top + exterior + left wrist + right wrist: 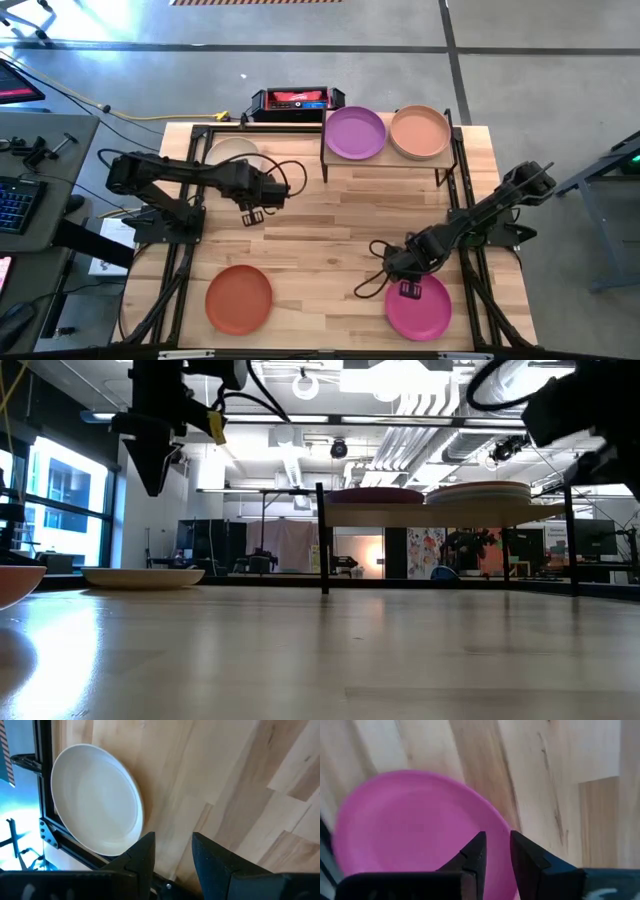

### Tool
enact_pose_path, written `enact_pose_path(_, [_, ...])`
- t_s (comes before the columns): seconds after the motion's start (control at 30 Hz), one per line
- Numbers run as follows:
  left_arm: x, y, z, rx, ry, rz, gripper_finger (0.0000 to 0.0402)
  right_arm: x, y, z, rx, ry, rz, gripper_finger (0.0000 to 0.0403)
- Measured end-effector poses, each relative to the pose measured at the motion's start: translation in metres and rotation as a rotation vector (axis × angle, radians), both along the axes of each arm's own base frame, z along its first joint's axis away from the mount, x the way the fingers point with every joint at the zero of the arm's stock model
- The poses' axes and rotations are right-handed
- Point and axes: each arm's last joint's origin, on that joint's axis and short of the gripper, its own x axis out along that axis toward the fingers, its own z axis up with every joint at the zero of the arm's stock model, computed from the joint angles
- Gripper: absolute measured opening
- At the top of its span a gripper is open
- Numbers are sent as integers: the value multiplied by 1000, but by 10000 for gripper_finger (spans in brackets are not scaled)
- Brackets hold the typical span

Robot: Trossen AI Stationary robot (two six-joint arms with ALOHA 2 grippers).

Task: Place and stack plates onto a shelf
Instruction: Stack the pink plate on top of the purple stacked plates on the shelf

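Note:
The shelf (388, 165) stands at the table's far right and carries a purple plate (355, 132) and a tan plate (419, 132). A cream plate (95, 805) lies flat on the table at the far left. A rust orange plate (239, 299) lies near left and a magenta plate (415, 825) near right. My left gripper (172, 851) hangs open above bare wood, just on the near side of the cream plate. My right gripper (496, 851) points down, open, over the magenta plate's far rim (410, 284), with nothing between its fingers.
A red and black box (292, 100) sits just beyond the table's far edge, left of the shelf. Black frame rails (170, 270) run along both sides of the table. Bare wood lies in the middle (320, 230). In the low view the shelf's thin black legs (321, 540) stand upright.

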Motion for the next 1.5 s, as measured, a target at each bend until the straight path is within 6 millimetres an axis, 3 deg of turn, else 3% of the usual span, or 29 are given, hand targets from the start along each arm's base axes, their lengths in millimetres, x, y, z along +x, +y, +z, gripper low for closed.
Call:
enact_pose_path(0.23, [0,-6,0,0,-2,-23,120,-6,-4,-15,-20,12,7,66])
enact_pose_path(0.77, [0,-6,0,11,-9,-9,120,-5,-3,-17,-33,-28,67,66])
enact_pose_path(1.1, [0,-5,0,15,-9,-10,120,-9,-5,-27,-22,-22,32,66])
enact_pose_path(1.5, [1,-5,0,17,-10,-11,119,-6,-2,-39,-2,21,126,66])
